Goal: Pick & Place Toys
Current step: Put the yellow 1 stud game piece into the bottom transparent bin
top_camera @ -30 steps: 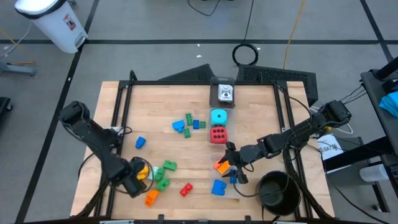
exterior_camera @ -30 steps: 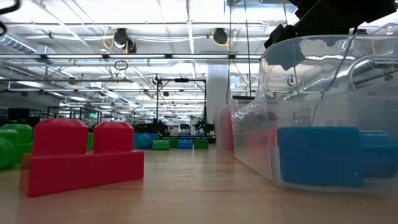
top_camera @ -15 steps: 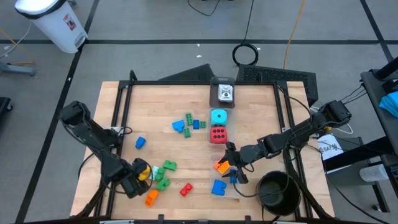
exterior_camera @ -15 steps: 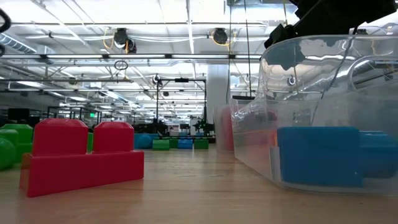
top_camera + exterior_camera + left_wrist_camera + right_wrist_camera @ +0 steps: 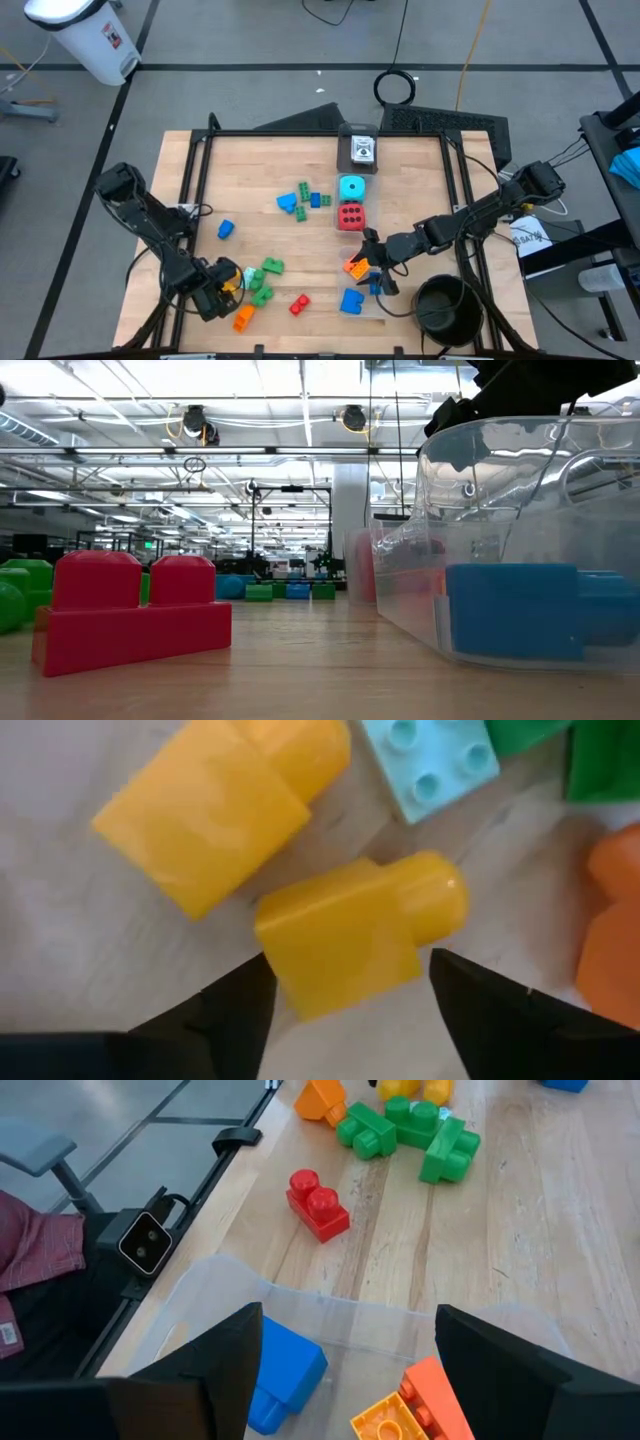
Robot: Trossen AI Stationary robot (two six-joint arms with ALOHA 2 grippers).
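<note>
I see the wooden table (image 5: 300,170) w/ toys scattered across its near half. Largest item is the clear plastic box (image 5: 520,540) near the front edge, right of centre; inside lie a blue brick (image 5: 285,1375) and an orange brick (image 5: 435,1390), w/ a yellow piece touching the orange one. The black round bowl (image 5: 443,305) sits at the front right corner.

Right gripper (image 5: 372,262) hangs over the box, fingers apart, nothing between them; no change vs a sec ago.

Left gripper (image 5: 222,290) is low at the front left, by the brick cluster. Its fingers (image 5: 230,1010) straddle a yellow brick (image 5: 355,930), one on each side of the brick's square end. Can't tell if they touch it yet. Brick lies flat on the table, long axis running across from finger to finger and slightly aslant, rounded stud pointing toward the right finger's side. Vs a sec ago the left gripper has moved lower and the fingers are narrower.

Brick looks glossy, plain yellow, square body w/ one round stud. A second yellow brick (image 5: 225,805) lies just beside it, and a pale cyan brick (image 5: 430,760) w/ four studs nearby. Green bricks (image 5: 262,282), an orange brick and a red brick (image 5: 299,304) lie near the left gripper. Cyan die (image 5: 351,187) and red die (image 5: 350,215) sit mid-table.
</note>
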